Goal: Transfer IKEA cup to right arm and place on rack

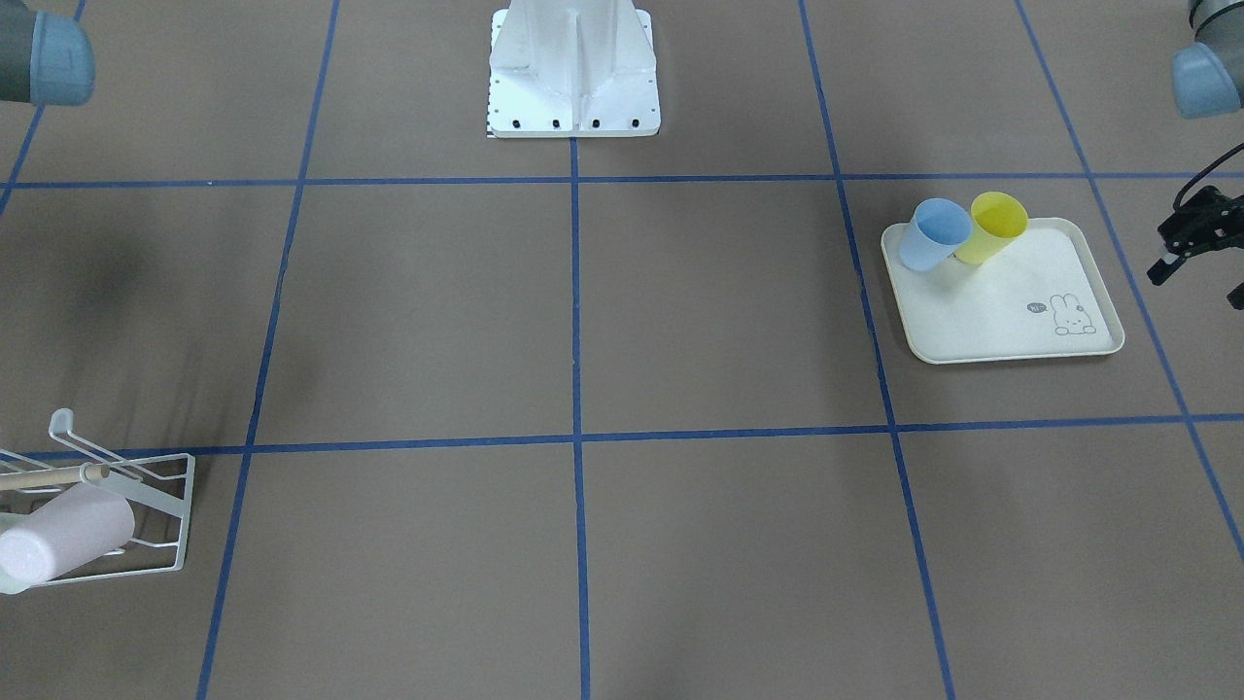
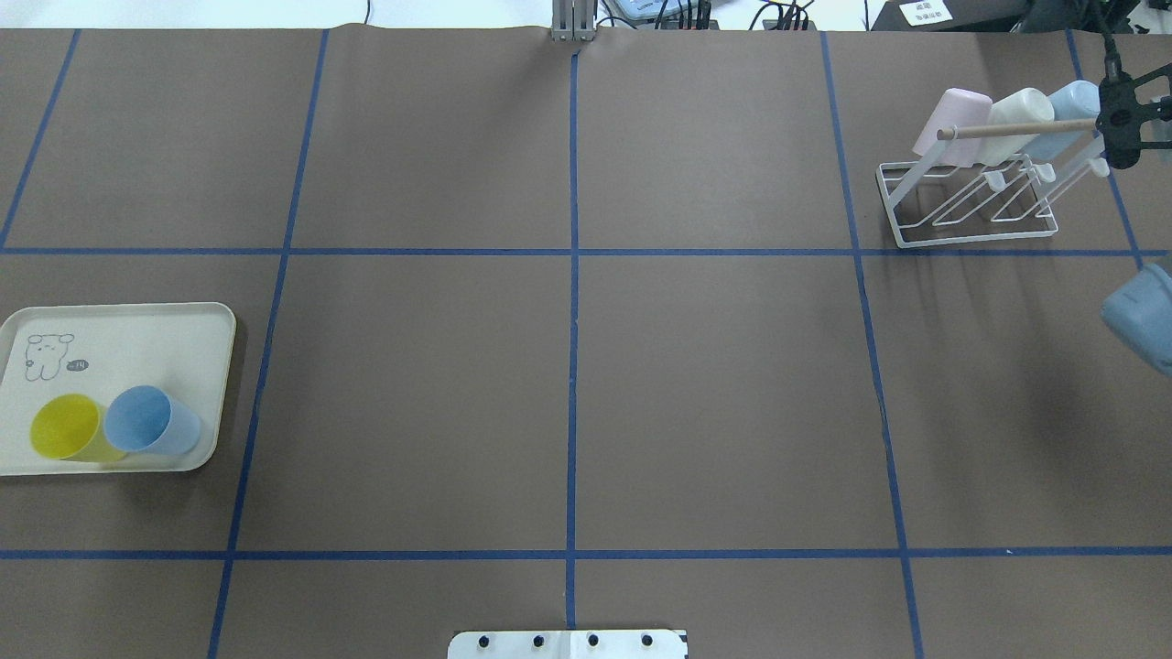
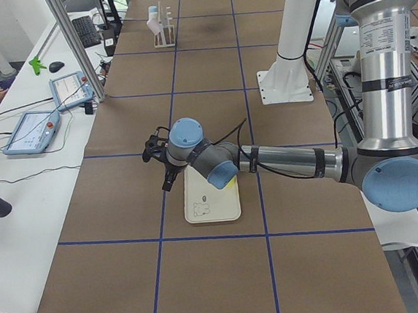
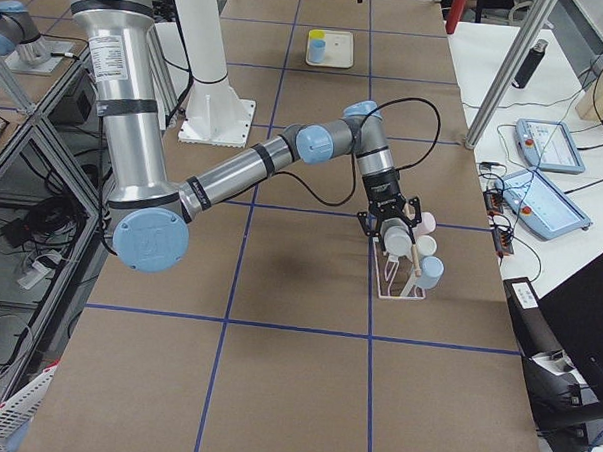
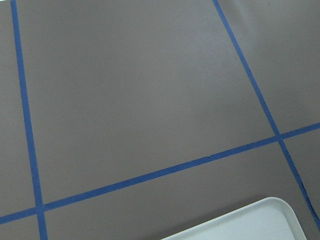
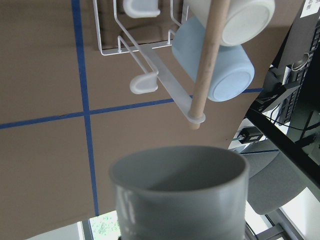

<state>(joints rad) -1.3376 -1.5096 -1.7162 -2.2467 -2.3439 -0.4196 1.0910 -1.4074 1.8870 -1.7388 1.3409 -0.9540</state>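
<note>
IKEA cup [image 6: 179, 195], smooth grey, round-rimmed, gripped by right pincer [image 4: 391, 230] near wire rack [image 2: 975, 240], left pincer [image 1: 1196, 283] open

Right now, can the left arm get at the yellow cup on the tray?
Probably yes. The left gripper hangs off the tray's edge on the yellow cup's side, with nothing between them. The blue cup stands tight against its far side, so clearance there looks slim.
</note>
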